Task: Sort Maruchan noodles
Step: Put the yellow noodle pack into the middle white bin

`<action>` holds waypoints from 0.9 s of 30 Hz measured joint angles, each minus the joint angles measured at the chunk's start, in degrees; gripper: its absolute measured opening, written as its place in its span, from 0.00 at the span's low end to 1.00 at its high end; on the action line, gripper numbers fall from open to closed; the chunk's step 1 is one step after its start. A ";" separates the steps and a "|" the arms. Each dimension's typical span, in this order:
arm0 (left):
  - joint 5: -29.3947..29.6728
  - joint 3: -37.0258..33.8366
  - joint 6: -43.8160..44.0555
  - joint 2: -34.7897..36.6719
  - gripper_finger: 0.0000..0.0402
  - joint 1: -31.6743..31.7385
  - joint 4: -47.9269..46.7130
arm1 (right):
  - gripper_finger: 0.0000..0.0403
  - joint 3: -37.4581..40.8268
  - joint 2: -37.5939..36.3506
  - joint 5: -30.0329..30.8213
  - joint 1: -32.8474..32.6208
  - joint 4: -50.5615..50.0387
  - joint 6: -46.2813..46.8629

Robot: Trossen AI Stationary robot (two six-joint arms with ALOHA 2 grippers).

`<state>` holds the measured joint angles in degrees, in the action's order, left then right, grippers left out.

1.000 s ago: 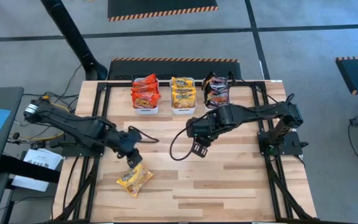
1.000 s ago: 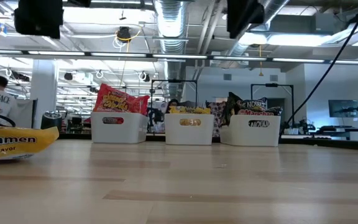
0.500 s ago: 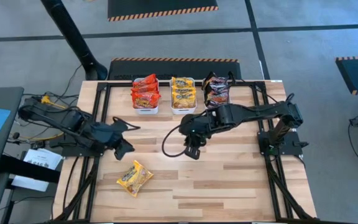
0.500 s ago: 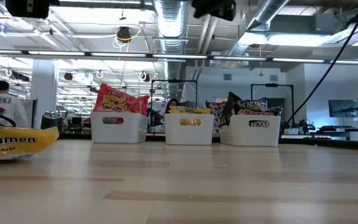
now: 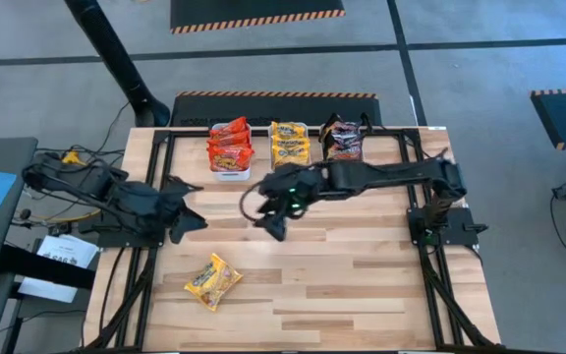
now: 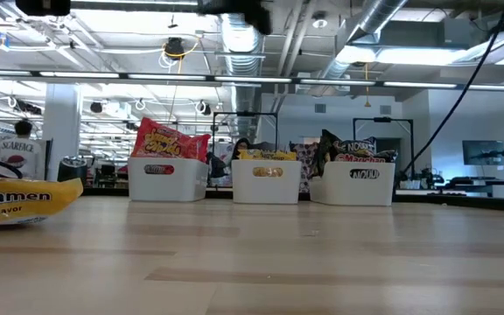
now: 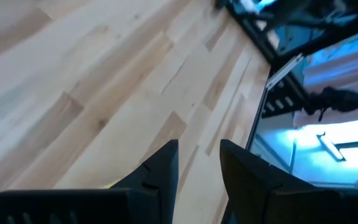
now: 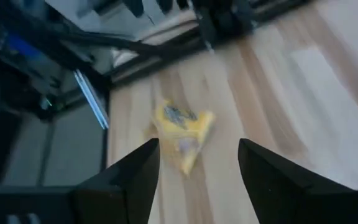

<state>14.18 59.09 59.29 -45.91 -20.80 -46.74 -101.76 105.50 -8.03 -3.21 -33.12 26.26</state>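
On the bench's left edge, the left gripper hangs with its jaws a narrow gap apart and nothing between them; its wrist view shows bare wood planks past the two dark fingers. Just below and slightly right of these jaws in the high view, a single yellow Maruchan ramen packet lies flat on the wood, touched by neither arm. Seen from bench height, the same packet sits at the near left, and its print reads "Ramen" above "Flavor".

Further right, the right gripper reaches out over the middle of the bench, jaws spread wide and empty. Through its wrist camera the yellow packet shows between the two fingers, well ahead of them on the wood.

Beyond both sets of jaws, along the far edge, stand three white tubs in a row: the left tub holds red packets, the middle tub holds yellow packets, and the right tub holds dark packets with "Maruchan" legible on one wrapper. Each tub carries an oval handle opening in its front, with the packets showing through.
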 joint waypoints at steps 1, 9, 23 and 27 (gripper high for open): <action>0.66 0.00 -0.25 0.59 0.26 0.00 0.05 | 0.60 0.03 0.88 -0.65 0.06 1.12 0.52; 3.03 0.04 2.02 3.50 0.26 0.00 -0.46 | 0.61 0.11 8.68 -8.28 -0.56 8.21 4.38; 2.44 -0.24 9.07 0.67 0.26 -0.90 -7.37 | 0.61 0.60 17.00 -8.97 -2.27 15.08 10.01; 0.71 -2.46 13.54 -2.28 0.26 -3.99 -8.85 | 0.61 0.22 17.69 -9.11 -3.17 16.83 9.95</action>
<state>14.89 56.63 72.83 -48.19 -24.79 -55.59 -101.55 123.20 -17.14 -6.38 -16.29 36.21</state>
